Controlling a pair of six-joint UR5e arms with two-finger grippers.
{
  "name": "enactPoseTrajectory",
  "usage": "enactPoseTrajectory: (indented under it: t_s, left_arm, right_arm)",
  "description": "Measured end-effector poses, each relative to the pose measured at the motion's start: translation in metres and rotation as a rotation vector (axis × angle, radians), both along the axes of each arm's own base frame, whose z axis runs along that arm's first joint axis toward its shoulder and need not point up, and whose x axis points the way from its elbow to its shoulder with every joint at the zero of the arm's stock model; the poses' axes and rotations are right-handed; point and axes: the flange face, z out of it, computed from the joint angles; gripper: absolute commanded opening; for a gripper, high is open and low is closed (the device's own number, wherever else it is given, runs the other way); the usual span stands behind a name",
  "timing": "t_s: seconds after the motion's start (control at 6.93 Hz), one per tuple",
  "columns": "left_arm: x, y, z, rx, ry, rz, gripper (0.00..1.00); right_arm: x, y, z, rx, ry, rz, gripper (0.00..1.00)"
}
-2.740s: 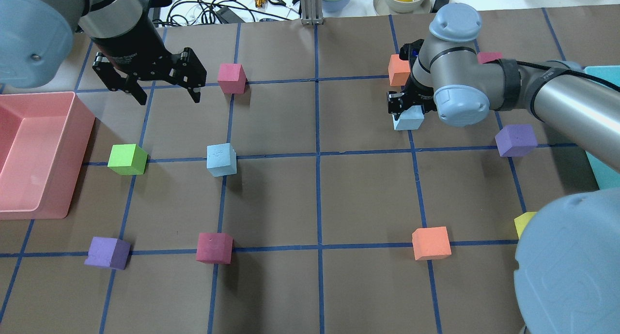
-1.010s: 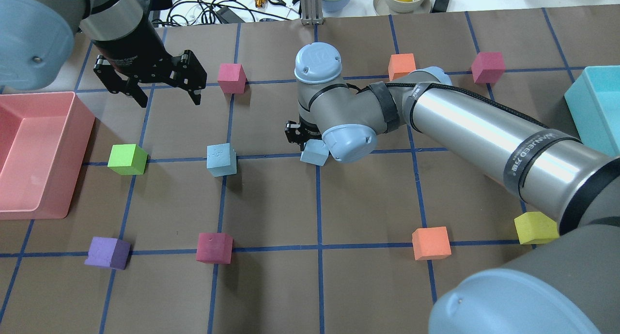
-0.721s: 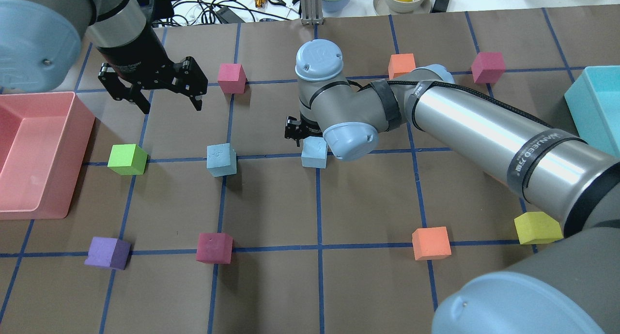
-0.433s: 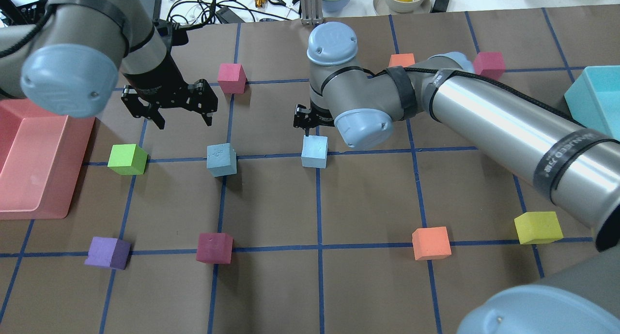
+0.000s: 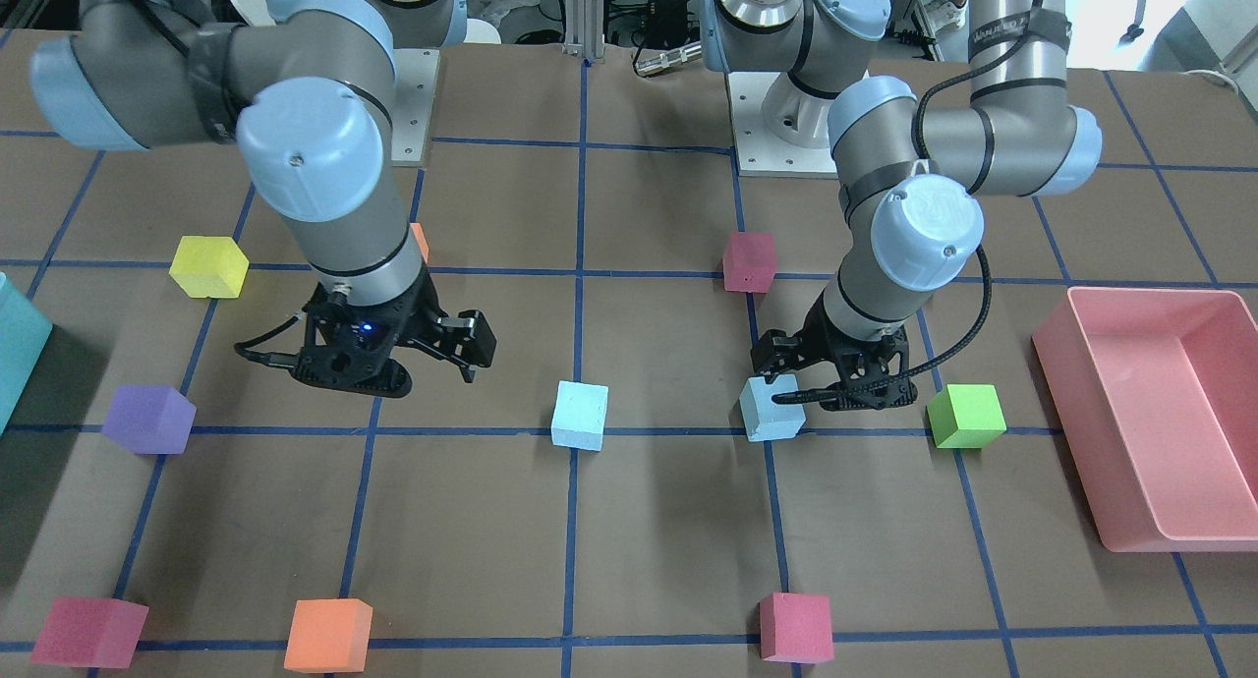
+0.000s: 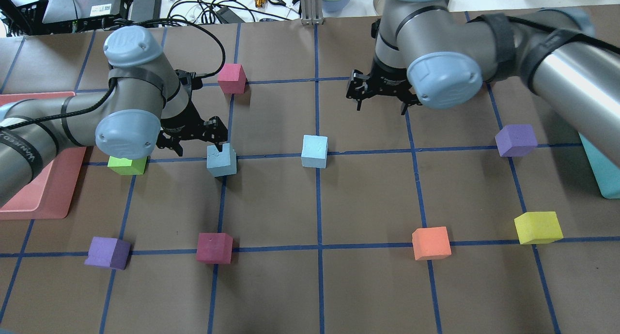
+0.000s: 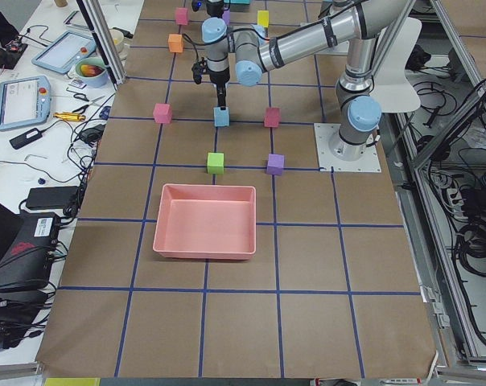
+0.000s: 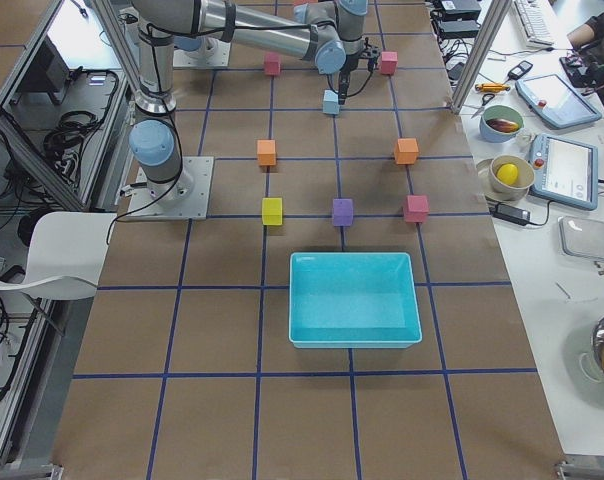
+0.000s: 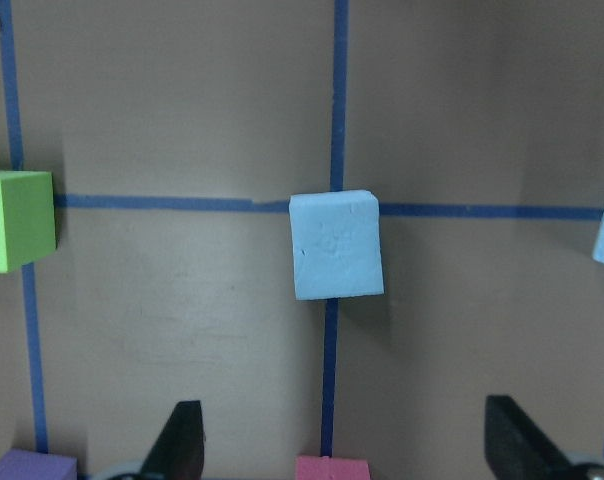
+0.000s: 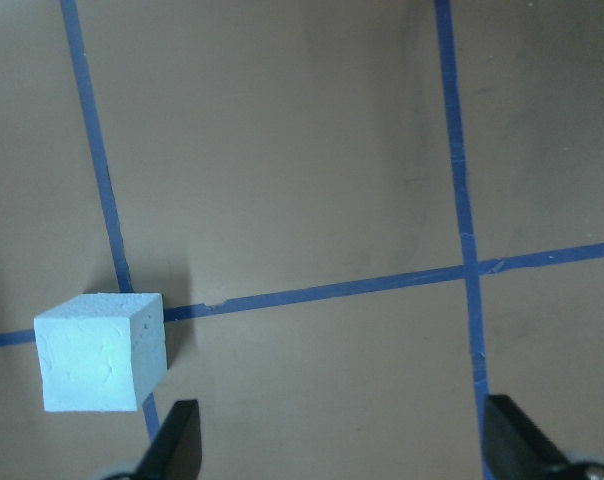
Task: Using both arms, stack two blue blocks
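Blue blocks of pitted foam, square-edged cubes, rest apart on the brown-paper desk (image 6: 271,203). Left block (image 6: 222,159) sits close under the left jaws, which are spread wide and empty. Middle block (image 6: 314,151) sits on a tape (image 6: 368,151) crossing, the right jaws open and well off it.

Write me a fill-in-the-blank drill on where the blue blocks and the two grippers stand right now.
1. The left gripper hovers with its jaws ___.
2. The right gripper holds ___.
3. The blue block beside the green cube is nearest the ___ gripper.
4. The other blue block rests on a crossing of ___ tape lines.
Missing words: open; nothing; left; blue.
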Motion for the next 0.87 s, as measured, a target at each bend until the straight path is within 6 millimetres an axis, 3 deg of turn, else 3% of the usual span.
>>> enactPoseTrajectory:
  t_s: [0.14,0.29,0.43,0.58,0.87]
  left_arm:
    - [-0.003,-0.004,-0.024,0.029,0.041,0.020,1.00]
    - [-0.006,-0.006,-0.038,0.047,0.068,0.031,0.85]
    - [-0.006,-0.009,-0.048,0.052,0.079,0.033,0.33]
    - [-0.006,-0.011,-0.054,0.046,0.081,0.029,0.03]
    - [-0.006,-0.015,-0.051,0.021,0.081,0.006,0.03]
  right_arm:
    - [-0.015,0.009,0.023,-0.001,0.001,0.028,1.00]
    - [-0.025,0.019,0.044,0.001,0.001,0.048,1.00]
    - [-0.037,0.030,0.069,0.006,0.000,0.077,1.00]
    - [-0.052,0.042,0.090,0.024,-0.002,0.099,1.00]
    - [-0.068,0.061,0.114,0.054,-0.001,0.103,1.00]
